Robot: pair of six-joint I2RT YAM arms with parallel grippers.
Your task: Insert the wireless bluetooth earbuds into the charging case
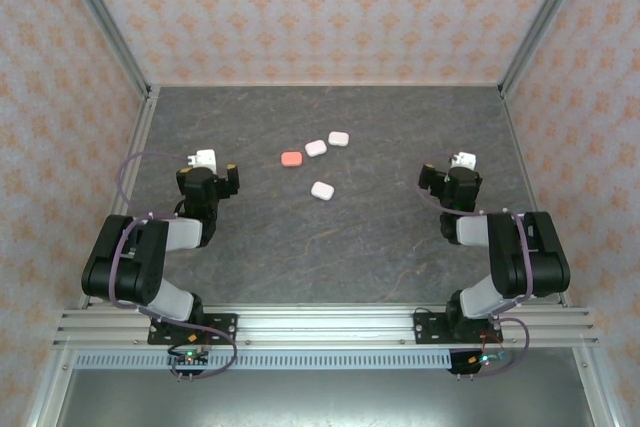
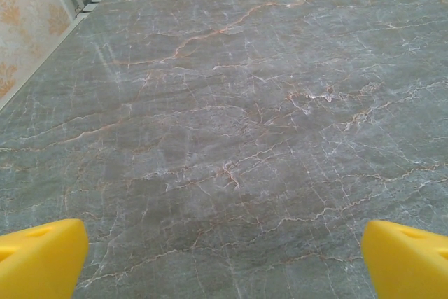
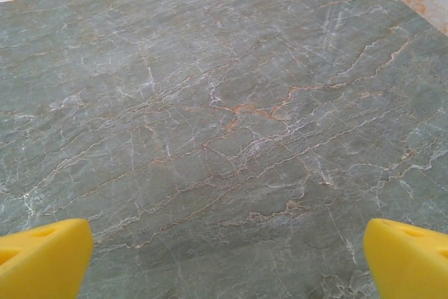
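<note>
Four small, rounded, pebble-like plastic charging cases lie near the middle of the dark grey, marble-look desk. The salmon-red case is at the left end of a slanted row. Just beside it is a white case, then a second white case. A third white case lies apart from the row, a bit nearer the arms.

All four look shut, so what is inside them is hidden. The tiny wireless earbuds may sit inside, or be too small to pick out from above. I cannot tell which.

The black left arm and the black right arm are folded at their own sides, well apart from the cases. The left jaws are wide open and hold nothing. Their yellow fingertips sit at the bottom corners of the left wrist view, with bare desk between them. The right jaws are just the same, wide open and empty, with yellow tips.

I think no step is in hand. This looks like the very start or the very end. If work is left, one arm must reach to the middle and hold a case, then its lid must be lifted.
</note>
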